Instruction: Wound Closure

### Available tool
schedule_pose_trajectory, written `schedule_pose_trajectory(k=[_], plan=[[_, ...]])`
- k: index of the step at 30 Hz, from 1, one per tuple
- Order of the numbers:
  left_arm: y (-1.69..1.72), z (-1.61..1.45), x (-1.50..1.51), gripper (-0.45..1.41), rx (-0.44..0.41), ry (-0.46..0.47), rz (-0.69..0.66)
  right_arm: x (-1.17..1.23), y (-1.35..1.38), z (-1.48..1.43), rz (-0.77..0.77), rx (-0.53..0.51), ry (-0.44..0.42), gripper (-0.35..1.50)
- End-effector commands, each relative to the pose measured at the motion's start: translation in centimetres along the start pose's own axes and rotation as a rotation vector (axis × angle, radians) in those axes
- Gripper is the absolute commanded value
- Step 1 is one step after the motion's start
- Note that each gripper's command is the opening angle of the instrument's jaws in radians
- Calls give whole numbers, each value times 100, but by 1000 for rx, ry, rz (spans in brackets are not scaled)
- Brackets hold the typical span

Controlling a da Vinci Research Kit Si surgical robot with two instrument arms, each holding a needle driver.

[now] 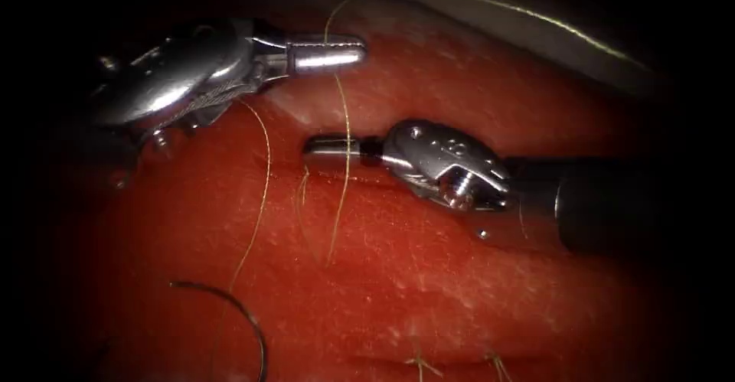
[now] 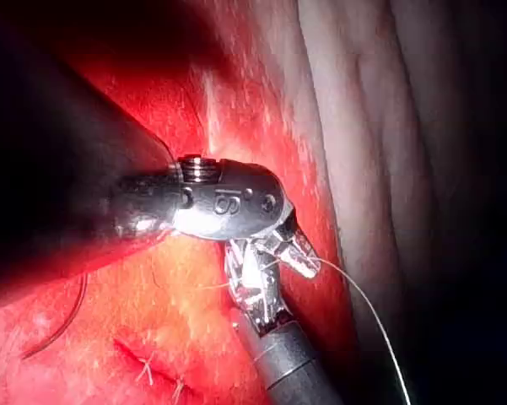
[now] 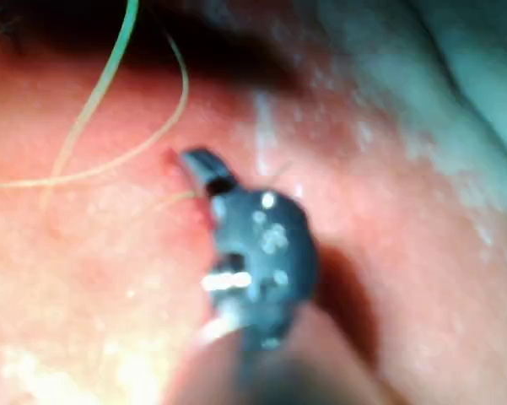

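Clamping thread [image 1: 346,133] noted at both hands: left hand [image 1: 328,53] far, right hand [image 1: 329,147] nearer. Needle [image 1: 230,305] left free on tissue [image 1: 429,275], near left. Risk judged: thread snapped if over-tensioned.

There is very little to read here. In the left wrist view, the shiny metal wrist of a tool [image 2: 223,202] has a small mark stamped on it. It looks like an 8 or an S, but it is hard to be sure. In the endoscope view, the right tool [image 1: 331,146] has tiny marks on its wrist, too small to read.
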Motion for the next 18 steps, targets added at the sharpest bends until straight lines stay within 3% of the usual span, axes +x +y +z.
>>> schedule_pose_trajectory(k=[1, 11, 18], plan=[[-5, 3, -9, -35, 0, 15, 21, -9, -1, 8, 17, -6, 21, -35], [-49, -18, -28, -35, 69, 68, 168, -20, -21, 11, 78, -1, 138, -35], [-61, -27, -72, -35, 119, 55, 272, -17, -29, 11, 101, 10, 192, -35]])
